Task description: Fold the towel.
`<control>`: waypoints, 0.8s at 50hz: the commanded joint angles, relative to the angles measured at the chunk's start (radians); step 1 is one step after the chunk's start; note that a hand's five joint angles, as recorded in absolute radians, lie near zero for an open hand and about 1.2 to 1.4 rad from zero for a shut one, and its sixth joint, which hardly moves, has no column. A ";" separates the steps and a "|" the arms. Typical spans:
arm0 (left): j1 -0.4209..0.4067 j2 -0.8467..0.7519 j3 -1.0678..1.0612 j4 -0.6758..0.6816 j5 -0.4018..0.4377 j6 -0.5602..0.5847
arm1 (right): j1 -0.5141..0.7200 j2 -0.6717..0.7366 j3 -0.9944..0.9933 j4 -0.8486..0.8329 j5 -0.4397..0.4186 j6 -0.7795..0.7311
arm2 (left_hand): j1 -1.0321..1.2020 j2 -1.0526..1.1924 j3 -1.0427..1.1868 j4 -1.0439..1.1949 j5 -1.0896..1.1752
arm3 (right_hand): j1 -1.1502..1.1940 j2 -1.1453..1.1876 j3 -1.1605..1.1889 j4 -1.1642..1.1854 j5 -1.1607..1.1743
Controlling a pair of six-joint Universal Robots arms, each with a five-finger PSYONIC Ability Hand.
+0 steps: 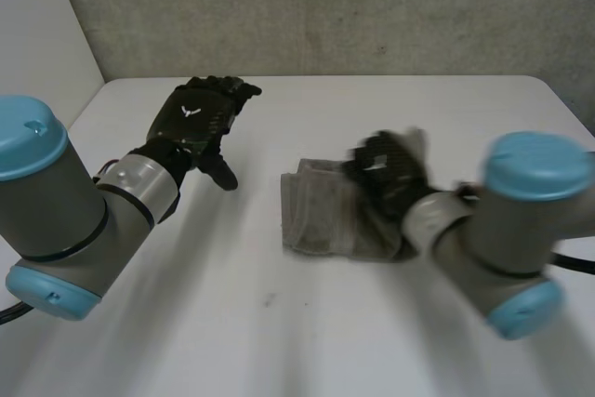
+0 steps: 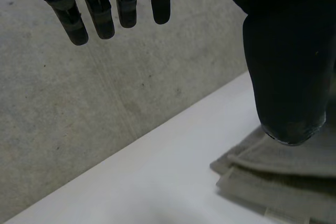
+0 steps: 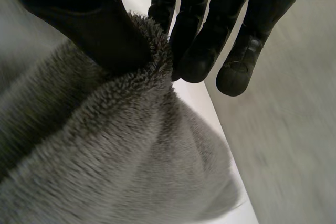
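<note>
Thick grey cloth for the towel (image 3: 115, 161), fuzzy and matt, nap raised at the fold by the thumb of the right hand (image 3: 105, 30). Smooth matt white table (image 1: 279, 341). Rough, speckled concrete-like wall (image 2: 79, 119) beyond the fingertips of the left hand (image 2: 283, 51). Dull black covering on both hands; smooth light-blue plastic arm caps (image 1: 33, 137).

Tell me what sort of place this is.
Probably a robotics lab or test bench, not a home: a bare white table against a rough grey concrete wall, and grey, blue-capped robot arms, the black right hand pinching a grey fluffy towel.
</note>
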 commanded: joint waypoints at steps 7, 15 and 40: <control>0.018 -0.013 0.053 -0.072 0.003 -0.146 | 0.190 0.198 -0.197 0.159 0.063 -0.131 | 0.020 0.022 0.021 0.021 0.012 | -0.501 -0.519 -0.533 -0.531 -0.526; 0.001 -0.061 0.127 -0.084 -0.002 -0.156 | 0.091 0.000 -0.051 0.060 0.066 0.220 | 0.041 0.042 0.041 0.042 0.033 | -1.140 -1.157 -1.172 -1.170 -1.165; -0.239 -0.561 0.546 -0.259 -0.223 -0.173 | -0.188 0.122 -0.148 0.262 -0.094 0.745 | 0.032 0.034 0.032 0.033 0.024 | -1.140 -1.157 -1.172 -1.170 -1.165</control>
